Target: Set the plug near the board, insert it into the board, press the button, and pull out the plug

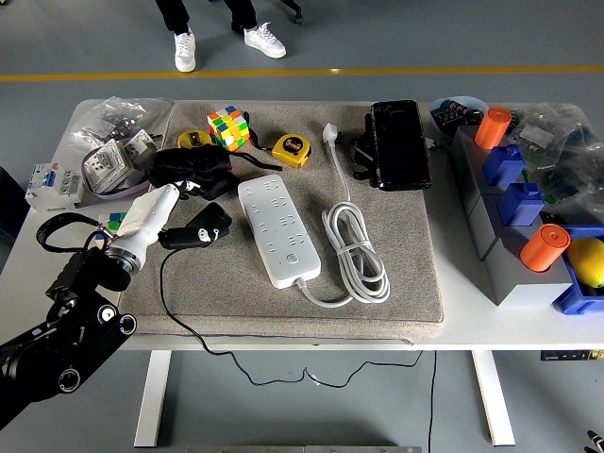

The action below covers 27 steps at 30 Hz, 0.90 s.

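Observation:
A white power strip (278,229) lies lengthwise in the middle of the grey mat (415,274). Its own white cable (356,252) is coiled to its right, and that cable's white plug (330,133) lies near the mat's far edge. A black plug (201,230) rests on the mat just left of the strip, with a thin black cable (168,293) trailing over the table's front edge. My left hand (148,226), white and silver, comes in from the lower left and has its black fingers open near the strip. It holds nothing. My right arm does not show.
Behind the strip lie a black pouch (189,170), a colour cube (228,126), two yellow tape measures (292,149) and a black case (397,144). Bagged parts (113,151) sit at the far left. Grey and blue bins (514,217) with orange cylinders stand at the right. A person's feet (226,42) show beyond the table.

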{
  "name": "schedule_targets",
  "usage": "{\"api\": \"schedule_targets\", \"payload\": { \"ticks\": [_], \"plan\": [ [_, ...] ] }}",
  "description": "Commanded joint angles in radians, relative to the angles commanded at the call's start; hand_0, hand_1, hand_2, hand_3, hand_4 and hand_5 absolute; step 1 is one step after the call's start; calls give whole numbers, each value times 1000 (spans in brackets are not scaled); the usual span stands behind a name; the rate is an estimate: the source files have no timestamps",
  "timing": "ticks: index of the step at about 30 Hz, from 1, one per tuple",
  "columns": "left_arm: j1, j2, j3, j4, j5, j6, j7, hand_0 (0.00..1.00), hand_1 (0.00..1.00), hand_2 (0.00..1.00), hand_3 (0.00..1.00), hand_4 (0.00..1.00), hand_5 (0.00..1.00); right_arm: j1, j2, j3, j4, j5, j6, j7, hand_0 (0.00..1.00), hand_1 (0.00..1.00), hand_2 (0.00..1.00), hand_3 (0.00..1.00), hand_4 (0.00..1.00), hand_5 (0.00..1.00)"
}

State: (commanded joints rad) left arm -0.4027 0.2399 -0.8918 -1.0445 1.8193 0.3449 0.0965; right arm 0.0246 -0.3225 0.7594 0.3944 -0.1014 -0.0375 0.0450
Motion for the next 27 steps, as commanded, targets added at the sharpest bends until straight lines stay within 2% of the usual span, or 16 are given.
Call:
{"api": "schedule_targets", "payload": {
  "ticks": [10, 11, 16, 17, 22, 23, 27],
  "plan": [
    [-36, -27, 23, 56, -21, -18, 29, 655, 693, 712, 733, 998, 500, 0, -1, 4, 2, -2, -1, 1, 612, 671, 673, 548, 824, 507],
    [-37, -29, 24, 59, -24, -20, 30, 556, 620, 651, 708, 998, 495, 0, -1, 4, 2, -2, -1, 1, 612, 671, 673, 547, 823, 506],
    [-43, -34, 37, 72, -24, -21, 34, 556, 620, 651, 708, 998, 495, 0, -2, 4, 3, -3, -2, 1, 612, 671, 673, 547, 823, 506],
    [-44, -35, 39, 74, -23, -19, 35, 470, 554, 601, 686, 998, 450, 0, -2, 4, 3, -3, -2, 2, 612, 671, 673, 547, 823, 506],
    [-47, -37, 41, 85, -24, -14, 37, 470, 554, 601, 686, 998, 450, 0, -1, 3, 4, -3, -3, 3, 612, 671, 673, 547, 823, 506],
    [-48, -37, 41, 87, -21, -14, 38, 389, 509, 550, 604, 986, 325, 0, -1, 3, 4, -3, -3, 4, 612, 671, 673, 547, 823, 505],
    [-50, -36, 45, 92, -14, -2, 34, 389, 509, 550, 604, 986, 325, 1, -1, 5, 4, -3, -3, 3, 612, 671, 673, 547, 823, 505]
  ]
}}
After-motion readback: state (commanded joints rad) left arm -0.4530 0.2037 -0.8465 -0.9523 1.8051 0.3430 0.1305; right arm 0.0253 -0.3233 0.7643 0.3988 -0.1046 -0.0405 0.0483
